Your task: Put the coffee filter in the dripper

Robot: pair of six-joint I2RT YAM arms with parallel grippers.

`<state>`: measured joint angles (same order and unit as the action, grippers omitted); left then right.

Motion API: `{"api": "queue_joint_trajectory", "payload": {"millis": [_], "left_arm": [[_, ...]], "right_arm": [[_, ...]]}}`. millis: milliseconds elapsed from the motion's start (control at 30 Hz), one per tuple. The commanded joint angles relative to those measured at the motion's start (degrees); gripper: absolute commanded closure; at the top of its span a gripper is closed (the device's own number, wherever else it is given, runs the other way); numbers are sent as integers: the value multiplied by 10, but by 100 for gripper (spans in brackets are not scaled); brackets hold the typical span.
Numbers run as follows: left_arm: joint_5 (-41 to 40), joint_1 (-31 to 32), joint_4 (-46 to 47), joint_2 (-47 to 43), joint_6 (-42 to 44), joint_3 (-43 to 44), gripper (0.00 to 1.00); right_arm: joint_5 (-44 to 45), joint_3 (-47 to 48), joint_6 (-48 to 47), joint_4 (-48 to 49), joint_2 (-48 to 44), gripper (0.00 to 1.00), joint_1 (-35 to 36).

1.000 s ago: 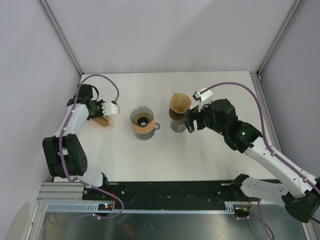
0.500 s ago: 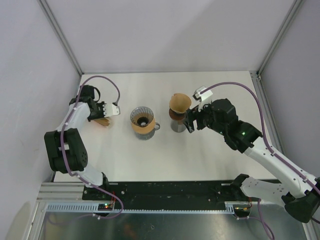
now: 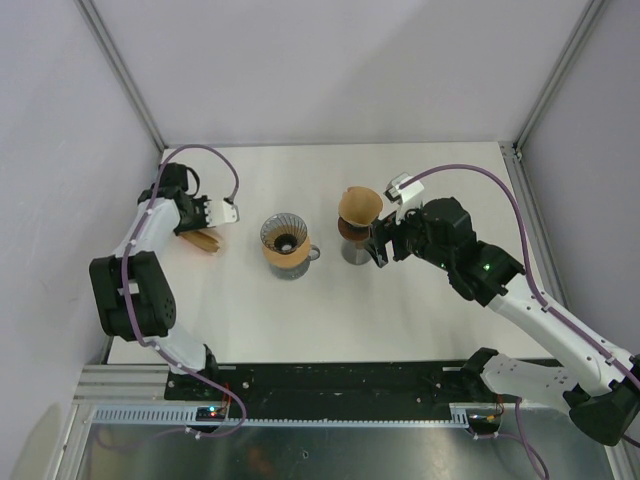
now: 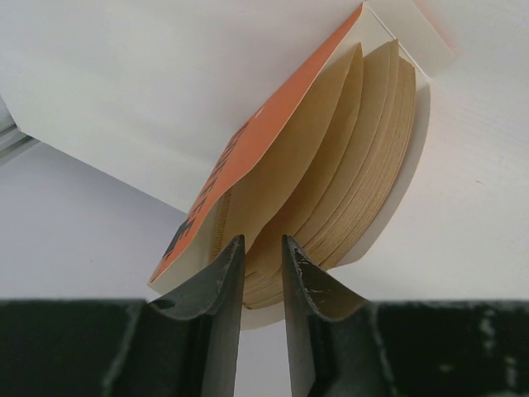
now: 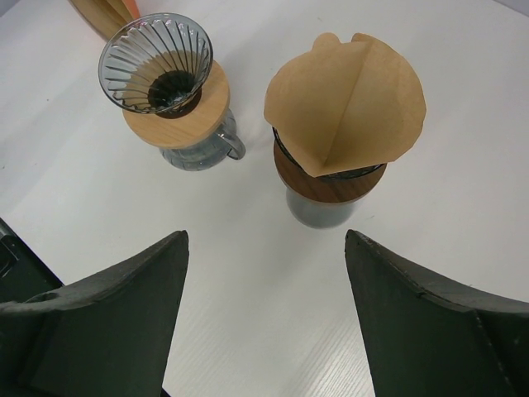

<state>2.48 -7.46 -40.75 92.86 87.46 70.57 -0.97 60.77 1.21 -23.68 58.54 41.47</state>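
Reading from the near edge: open white surface [image 3: 330,320] runs up to the two drippers. The right tool [image 5: 264,240], fingers spread wide and holding nothing, hovers on the right side of the dark-collared dripper [image 5: 331,186]. A brown coffee filter [image 5: 347,99] sits in it, its rim flaring above the collar. Beside it to the left, not touching, stands the ribbed glass dripper [image 5: 157,70], its bowl bare glass. At the surface's left edge, the left tool [image 4: 260,240] straddles the lower edge of a filter stack [image 4: 347,165] in an orange sleeve [image 4: 277,132]. Its fingers are narrowly apart, and whether they grip cannot be told. Beyond, open surface reaches the back wall [image 3: 340,70].
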Motion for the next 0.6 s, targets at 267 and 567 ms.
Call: {"api": "queue_joint_trajectory", "payload": {"millis": [267, 567], "left_arm": [[-23, 2, 11, 19, -1, 28, 73], [-41, 2, 21, 39, -5, 25, 75]], "right_arm": [[-13, 1, -10, 21, -11, 19, -2], [-18, 1, -10, 21, -12, 19, -3]]}}
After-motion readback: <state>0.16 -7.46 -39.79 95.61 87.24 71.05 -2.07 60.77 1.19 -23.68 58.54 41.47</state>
